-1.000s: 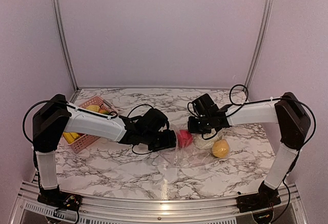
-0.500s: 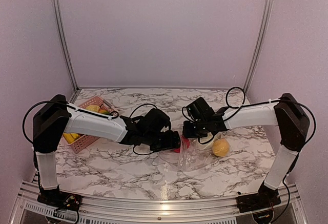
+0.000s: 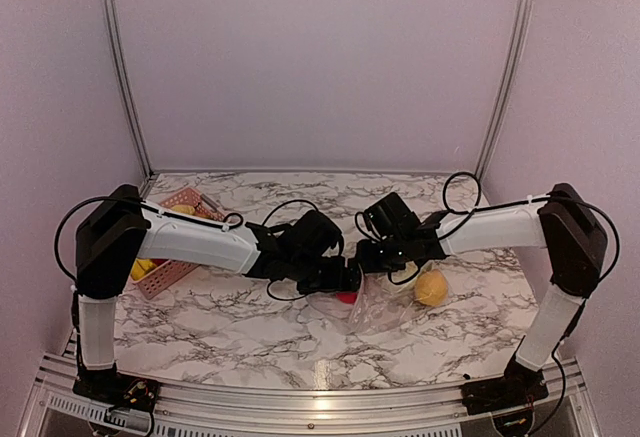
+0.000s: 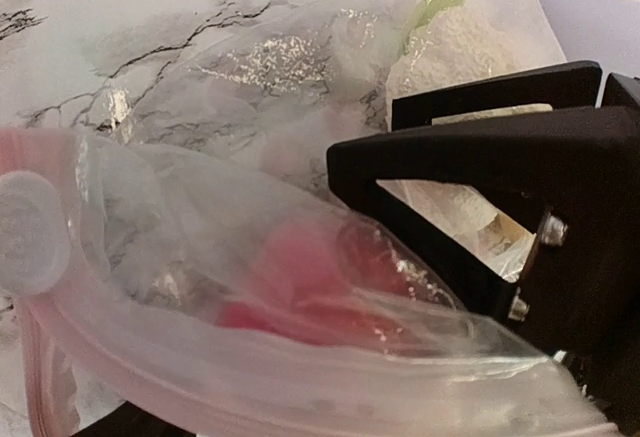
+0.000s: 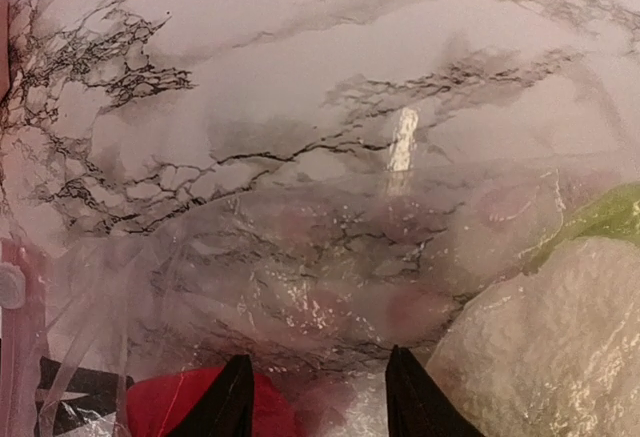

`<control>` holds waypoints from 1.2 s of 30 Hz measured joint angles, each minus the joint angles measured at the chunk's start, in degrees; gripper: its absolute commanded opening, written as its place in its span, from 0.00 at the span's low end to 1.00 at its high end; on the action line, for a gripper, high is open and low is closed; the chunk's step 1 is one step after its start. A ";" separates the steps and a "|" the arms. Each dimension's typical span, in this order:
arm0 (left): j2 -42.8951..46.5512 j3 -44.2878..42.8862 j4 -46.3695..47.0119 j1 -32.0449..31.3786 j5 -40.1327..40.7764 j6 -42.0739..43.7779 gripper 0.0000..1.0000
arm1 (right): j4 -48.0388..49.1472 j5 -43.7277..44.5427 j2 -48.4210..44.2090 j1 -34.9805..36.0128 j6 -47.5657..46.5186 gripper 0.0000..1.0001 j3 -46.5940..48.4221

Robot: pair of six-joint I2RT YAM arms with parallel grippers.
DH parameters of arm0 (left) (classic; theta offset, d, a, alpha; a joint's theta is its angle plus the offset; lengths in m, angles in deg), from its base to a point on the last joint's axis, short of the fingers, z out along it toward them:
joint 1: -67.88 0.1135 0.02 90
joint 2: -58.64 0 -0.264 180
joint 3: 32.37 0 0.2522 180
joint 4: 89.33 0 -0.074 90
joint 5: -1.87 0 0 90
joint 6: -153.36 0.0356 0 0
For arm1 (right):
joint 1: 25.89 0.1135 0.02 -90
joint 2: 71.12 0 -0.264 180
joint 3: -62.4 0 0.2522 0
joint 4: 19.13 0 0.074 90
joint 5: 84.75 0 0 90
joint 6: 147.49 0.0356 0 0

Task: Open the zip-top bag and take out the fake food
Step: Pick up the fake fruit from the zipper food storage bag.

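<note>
The large, clear, crinkly plastic zip-top bag point(image 3: 388, 307) lies on the white, black-veined marble table point(image 3: 230, 342), just right of centre. Both arms meet over its left end. From above, the left gripper point(image 3: 345, 277) and the right gripper point(image 3: 366, 255) sit almost touching, and their black bodies cover the bag's mouth.

The left gripper stands wide open. In its wrist view the bag point(image 4: 270, 67) fills the frame. The pink zip strip point(image 4: 150, 362) runs blurred across the bottom, and a red-pink plastic food piece point(image 4: 300, 292) shows through the film behind it. A black triangular gripper frame point(image 4: 470, 167) with 2 screws blocks the right side; which arm it belongs to is unclear.

The right gripper point(image 5: 318, 397) shows 2 black fingertips cut off by the bottom edge. They stand apart at a middling gap, with the bag point(image 5: 300, 257) crumpled behind them. The red-pink piece point(image 5: 170, 402) is half hidden at lower left. A white knobbly piece with a green edge point(image 5: 560, 327) is cropped at right.

A round yellow piece point(image 3: 431, 287) lies at the bag's right edge; whether it is inside or outside is unclear. The pink slatted plastic basket point(image 3: 190, 200) at the left is mostly hidden by the left arm, with yellow pieces point(image 3: 140, 269) peeking out.
</note>
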 measured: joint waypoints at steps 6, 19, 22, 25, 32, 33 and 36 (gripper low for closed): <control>-1.11 -1.55 -2.36 -0.07 0.28 1.97 0.97 | 0.55 -0.20 -0.09 0.02 -0.24 0.52 -0.52; -0.37 0.11 -1.25 -0.22 1.11 3.85 0.95 | -1.20 0.24 -1.84 0.28 -1.03 0.55 -0.61; 1.66 3.37 0.83 -0.24 1.38 4.24 0.94 | -3.67 0.74 -4.57 0.52 -1.11 0.50 -0.26; 3.52 6.21 2.62 -0.26 1.40 4.50 0.91 | -4.98 1.42 -7.58 0.52 -1.03 0.42 0.70; 5.73 9.51 5.64 -0.26 1.73 5.40 0.83 | -5.70 1.33 -10.80 0.83 0.68 0.28 1.75; 5.79 9.55 5.90 -0.26 1.77 5.60 0.81 | -5.79 1.07 -10.80 1.11 1.14 0.27 1.73; 5.81 9.55 6.54 -0.26 1.79 5.88 0.79 | -5.81 0.28 -10.78 1.68 1.92 0.24 1.53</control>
